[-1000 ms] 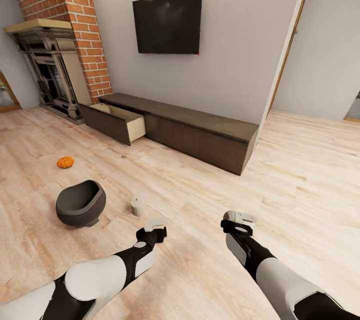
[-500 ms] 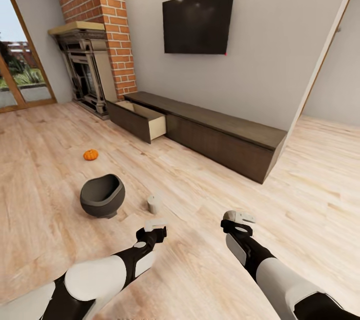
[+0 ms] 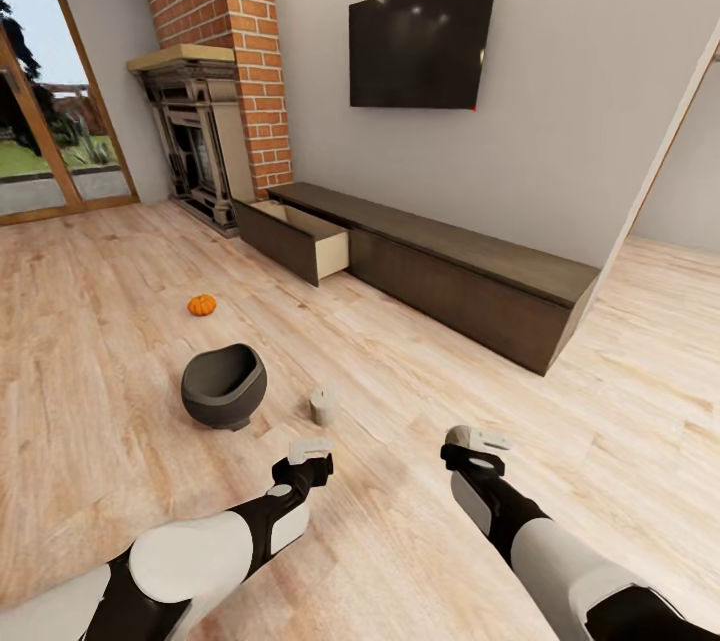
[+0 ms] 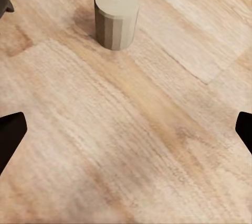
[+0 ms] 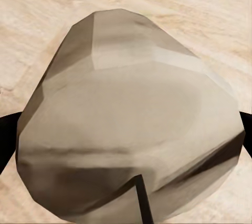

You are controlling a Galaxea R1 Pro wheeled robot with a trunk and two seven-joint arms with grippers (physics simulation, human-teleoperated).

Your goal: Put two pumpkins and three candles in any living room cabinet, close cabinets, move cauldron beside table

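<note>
Ahead of my hands and well off, the long dark cabinet (image 3: 470, 271) runs along the wall, its end drawer (image 3: 300, 236) by the brick fireplace (image 3: 205, 136) pulled open, tan inside showing. A black TV (image 3: 420, 36) hangs above it. Nearer, out past my left gripper (image 3: 310, 454) and toward its outer side, the black cauldron (image 3: 224, 386) sits on the plank floor (image 3: 100, 321), mouth tipped my way. Beyond the cauldron lies one orange pumpkin (image 3: 202, 305), well apart from both hands. Just ahead of my left gripper stands a candle (image 4: 116, 18), upright, wick up, near but not touching; my left fingers (image 4: 10, 135) are spread wide with bare floor between them. My right gripper (image 3: 478, 449) is pinching a second candle (image 5: 131, 124), pale flat end and wick close against the wrist camera.
</note>
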